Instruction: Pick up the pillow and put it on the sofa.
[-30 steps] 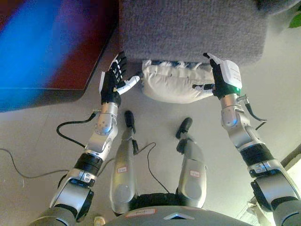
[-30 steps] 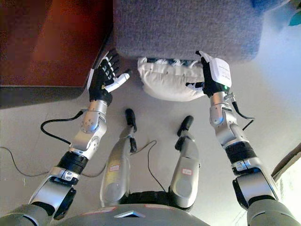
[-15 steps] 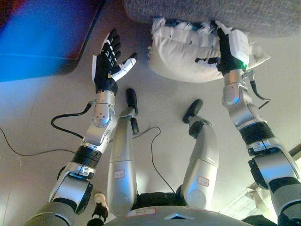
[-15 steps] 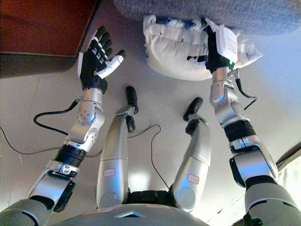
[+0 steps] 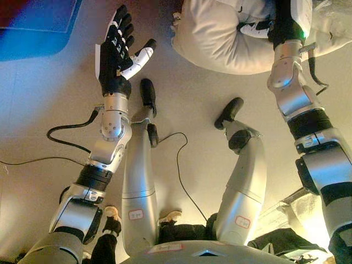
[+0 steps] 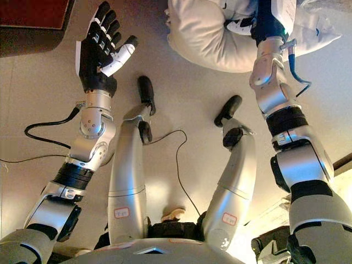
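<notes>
Starting at the bottom of the frame, it's the robot's own body and two silver legs running up through the middle, with pale beige floor around them, nothing lying on it that matters for the job.

Further up, in the upper left, the left robot hand is held up with its fingers spread wide and straight, thumb sticking out to the side. It's got nothing in it and isn't touching anything; there's a clear gap of floor between it and the pillow.

Along the top, centre to right, is the puffy off-white fabric pillow, bulging and creased where it's being pressed. The right robot hand is pressed into the right part of it near the top edge, with its thumb against the cloth, but it's still open, not yet gripping the pillow. The rest of the fingers run out of the frame, so I can't say how far they reach.

Top left corner has a strip of dark reddish-brown furniture, cut off by the edge. The sofa isn't clearly in shot.

Progress-wise: I'd guess the grab is underway but not done yet, and only one hand is on it. I can't tell for sure if the pillow is off the floor. The carry and the drop onto the sofa are still left.
</notes>
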Tool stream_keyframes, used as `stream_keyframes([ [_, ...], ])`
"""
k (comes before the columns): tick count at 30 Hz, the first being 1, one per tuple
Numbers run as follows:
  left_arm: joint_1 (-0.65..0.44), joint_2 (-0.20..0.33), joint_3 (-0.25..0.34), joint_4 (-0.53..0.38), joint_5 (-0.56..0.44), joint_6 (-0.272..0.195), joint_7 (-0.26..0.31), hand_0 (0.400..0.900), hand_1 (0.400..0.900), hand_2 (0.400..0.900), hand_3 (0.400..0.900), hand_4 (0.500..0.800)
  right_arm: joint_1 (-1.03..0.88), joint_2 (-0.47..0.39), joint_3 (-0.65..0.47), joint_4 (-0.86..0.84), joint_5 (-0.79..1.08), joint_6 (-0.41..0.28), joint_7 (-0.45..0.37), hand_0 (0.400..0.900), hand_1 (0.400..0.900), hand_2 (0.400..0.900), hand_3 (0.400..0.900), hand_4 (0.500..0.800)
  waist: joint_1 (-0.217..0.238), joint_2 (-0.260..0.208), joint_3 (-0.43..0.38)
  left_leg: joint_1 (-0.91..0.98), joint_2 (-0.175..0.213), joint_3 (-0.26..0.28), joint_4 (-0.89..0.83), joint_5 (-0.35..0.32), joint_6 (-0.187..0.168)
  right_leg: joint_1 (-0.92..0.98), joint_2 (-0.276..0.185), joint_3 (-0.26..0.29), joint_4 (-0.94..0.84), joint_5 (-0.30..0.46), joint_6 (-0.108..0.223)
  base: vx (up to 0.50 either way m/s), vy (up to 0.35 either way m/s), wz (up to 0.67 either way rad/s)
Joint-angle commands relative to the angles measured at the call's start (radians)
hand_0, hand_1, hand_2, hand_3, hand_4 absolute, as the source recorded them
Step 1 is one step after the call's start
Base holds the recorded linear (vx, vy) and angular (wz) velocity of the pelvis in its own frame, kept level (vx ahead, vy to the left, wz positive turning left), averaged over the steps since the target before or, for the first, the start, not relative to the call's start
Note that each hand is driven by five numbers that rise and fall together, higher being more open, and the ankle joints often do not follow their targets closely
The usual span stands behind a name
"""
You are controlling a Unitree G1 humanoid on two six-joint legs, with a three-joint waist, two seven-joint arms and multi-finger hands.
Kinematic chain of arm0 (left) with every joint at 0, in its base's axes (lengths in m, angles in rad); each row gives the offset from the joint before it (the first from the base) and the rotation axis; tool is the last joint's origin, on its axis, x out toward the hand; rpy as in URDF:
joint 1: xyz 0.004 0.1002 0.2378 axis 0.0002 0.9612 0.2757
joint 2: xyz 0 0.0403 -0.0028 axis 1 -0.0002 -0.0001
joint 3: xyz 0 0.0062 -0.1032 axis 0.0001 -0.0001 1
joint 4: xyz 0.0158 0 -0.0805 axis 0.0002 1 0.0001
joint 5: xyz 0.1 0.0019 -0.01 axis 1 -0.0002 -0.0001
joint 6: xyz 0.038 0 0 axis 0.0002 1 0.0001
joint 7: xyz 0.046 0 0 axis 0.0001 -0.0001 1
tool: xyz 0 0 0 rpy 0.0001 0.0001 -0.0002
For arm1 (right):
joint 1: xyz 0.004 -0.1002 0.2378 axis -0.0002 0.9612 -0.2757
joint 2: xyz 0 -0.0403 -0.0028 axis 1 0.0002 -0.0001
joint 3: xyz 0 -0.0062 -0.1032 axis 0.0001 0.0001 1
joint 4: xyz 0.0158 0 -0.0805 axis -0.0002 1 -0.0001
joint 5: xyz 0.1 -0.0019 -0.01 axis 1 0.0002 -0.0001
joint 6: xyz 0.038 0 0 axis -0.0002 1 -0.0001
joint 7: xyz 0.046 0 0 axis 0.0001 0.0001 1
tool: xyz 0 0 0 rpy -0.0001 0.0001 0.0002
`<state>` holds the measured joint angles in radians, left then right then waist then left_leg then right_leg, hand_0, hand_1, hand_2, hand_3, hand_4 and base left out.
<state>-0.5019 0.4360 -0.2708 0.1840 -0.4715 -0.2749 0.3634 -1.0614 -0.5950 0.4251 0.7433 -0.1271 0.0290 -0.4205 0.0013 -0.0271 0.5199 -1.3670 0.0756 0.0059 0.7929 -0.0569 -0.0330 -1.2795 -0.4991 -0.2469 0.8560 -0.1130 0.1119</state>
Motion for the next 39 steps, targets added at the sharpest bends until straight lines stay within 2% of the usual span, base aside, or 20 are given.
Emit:
stream_keyframes([
  [1, 0.007, 0.029, 0.016, -0.16, -0.035, -0.063, 0.011, 0.9, 0.9, 0.9, 0.9, 0.8, -0.206, -0.047, 0.052, 0.097, 0.069, -0.018, 0.027, 0.9, 0.9, 0.9, 0.9, 0.8, 0.04, -0.026, 0.0, 0.071, 0.017, -0.09, 0.046, -0.157, -0.065, -0.007, 0.0, 0.057, 0.018, 0.047, 0.09, 0.0, 0.0, 0.0],
  [2, 0.005, 0.03, 0.014, -0.161, -0.037, -0.06, 0.011, 0.9, 0.9, 0.9, 0.9, 0.8, -0.22, -0.041, 0.06, 0.106, 0.082, -0.025, 0.03, 0.602, 0.602, 0.602, 0.602, 0.621, 0.039, -0.028, 0.0, 0.066, 0.017, -0.093, 0.047, -0.156, -0.065, -0.012, 0.002, 0.056, 0.018, 0.046, 0.089, 0.0, 0.0, 0.0],
  [3, 0.004, 0.032, 0.012, -0.157, -0.039, -0.058, 0.012, 0.9, 0.9, 0.9, 0.9, 0.8, -0.227, -0.04, 0.067, 0.114, 0.095, -0.028, 0.033, 0.4, 0.4, 0.4, 0.4, 0.5, 0.038, -0.032, 0.0, 0.061, 0.015, -0.093, 0.047, -0.154, -0.067, -0.014, 0.003, 0.054, 0.016, 0.046, 0.089, 0.02, 0.016, -0.05],
  [8, 0.0, 0.031, 0.01, -0.153, -0.038, -0.06, 0.019, 0.9, 0.9, 0.9, 0.9, 0.8, -0.238, -0.031, 0.079, 0.107, 0.129, -0.054, 0.028, 0.4, 0.4, 0.4, 0.4, 0.5, 0.032, -0.04, 0.0, 0.058, 0.013, -0.096, 0.042, -0.15, -0.071, -0.027, 0.011, 0.06, 0.011, 0.046, 0.091, 0.01, 0.023, -0.05],
  [12, -0.004, 0.025, 0.021, -0.146, -0.023, -0.063, 0.03, 0.9, 0.9, 0.9, 0.9, 0.8, -0.201, -0.034, 0.046, 0.019, 0.137, -0.076, 0.006, 0.4, 0.4, 0.4, 0.4, 0.5, 0.021, -0.04, 0.0, 0.067, 0.013, -0.092, 0.039, -0.147, -0.07, -0.027, 0.019, 0.067, 0.009, 0.047, 0.091, 0.0, 0.027, -0.07],
  [20, -0.008, -0.031, 0.066, -0.056, 0.056, -0.058, 0.093, 0.9, 0.9, 0.9, 0.9, 0.8, 0.133, -0.012, -0.18, -0.361, -0.007, -0.115, -0.066, 0.4, 0.4, 0.4, 0.4, 0.5, -0.012, -0.026, -0.015, 0.181, 0.019, -0.068, -0.037, -0.125, -0.065, 0.08, 0.031, 0.06, -0.058, 0.076, 0.108, 0.0, 0.016, -0.03],
  [27, -0.008, -0.052, 0.073, 0.009, 0.116, -0.06, 0.107, 0.9, 0.9, 0.9, 0.9, 0.8, 0.348, 0.023, -0.278, -0.528, -0.091, -0.171, -0.099, 0.4, 0.4, 0.4, 0.4, 0.5, -0.018, -0.029, -0.022, 0.42, 0.011, -0.042, -0.156, -0.086, -0.058, 0.344, 0.036, 0.052, -0.194, 0.117, 0.099, -0.03, 0.023, 0.0],
  [28, 0.001, -0.055, 0.075, 0.02, 0.118, -0.065, 0.101, 0.9, 0.9, 0.9, 0.9, 0.8, 0.381, 0.033, -0.292, -0.551, -0.098, -0.183, -0.101, 0.4, 0.4, 0.4, 0.4, 0.5, -0.02, -0.035, -0.019, 0.459, 0.004, -0.034, -0.183, -0.052, -0.052, 0.393, 0.032, 0.036, -0.24, 0.147, 0.084, -0.07, 0.04, -0.04],
  [33, 0.057, -0.07, 0.087, 0.028, 0.113, -0.084, 0.066, 0.9, 0.9, 0.9, 0.9, 0.8, 0.496, 0.05, -0.321, -0.602, -0.109, -0.212, -0.079, 0.4, 0.4, 0.4, 0.4, 0.5, -0.026, -0.038, -0.037, 0.664, 0.004, -0.037, -0.26, -0.038, -0.053, 0.67, 0.031, -0.016, -0.411, 0.196, 0.086, 0.04, -0.023, 0.09],
  [35, 0.097, -0.074, 0.104, 0.041, 0.111, -0.087, 0.031, 0.9, 0.9, 0.9, 0.9, 0.8, 0.562, 0.069, -0.331, -0.644, -0.093, -0.232, -0.038, 0.4, 0.4, 0.4, 0.4, 0.5, -0.025, -0.046, -0.099, 0.808, 0.021, -0.022, -0.361, -0.018, -0.061, 0.837, 0.034, -0.06, -0.553, 0.247, 0.099, 0.1, -0.002, -0.06],
  [36, 0.101, -0.074, 0.103, 0.04, 0.11, -0.087, 0.031, 0.9, 0.9, 0.9, 0.9, 0.8, 0.566, 0.07, -0.332, -0.647, -0.093, -0.231, -0.037, 0.4, 0.4, 0.4, 0.4, 0.5, -0.025, -0.046, -0.092, 0.822, 0.021, -0.024, -0.371, -0.015, -0.062, 0.855, 0.036, -0.067, -0.563, 0.25, 0.099, 0.09, 0.002, -0.1],
  [37, 0.121, -0.071, 0.114, 0.032, 0.108, -0.086, 0.015, 0.9, 0.9, 0.9, 0.9, 0.8, 0.589, 0.073, -0.338, -0.673, -0.089, -0.243, -0.019, 0.4, 0.4, 0.4, 0.4, 0.5, -0.027, -0.052, -0.119, 0.873, 0.029, -0.013, -0.406, -0.008, -0.067, 0.912, 0.039, -0.088, -0.605, 0.273, 0.109, 0.16, 0.023, -0.15],
  [39, 0.192, -0.075, 0.14, 0.037, 0.119, -0.077, -0.031, 0.9, 0.9, 0.9, 0.9, 0.8, 0.67, 0.085, -0.36, -0.711, -0.086, -0.258, 0.026, 0.4, 0.4, 0.4, 0.4, 0.5, -0.021, -0.061, -0.202, 1.004, 0.04, 0.009, -0.495, 0.001, -0.074, 1.063, 0.048, -0.128, -0.723, 0.328, 0.133, 0.2, 0.031, -0.15],
])
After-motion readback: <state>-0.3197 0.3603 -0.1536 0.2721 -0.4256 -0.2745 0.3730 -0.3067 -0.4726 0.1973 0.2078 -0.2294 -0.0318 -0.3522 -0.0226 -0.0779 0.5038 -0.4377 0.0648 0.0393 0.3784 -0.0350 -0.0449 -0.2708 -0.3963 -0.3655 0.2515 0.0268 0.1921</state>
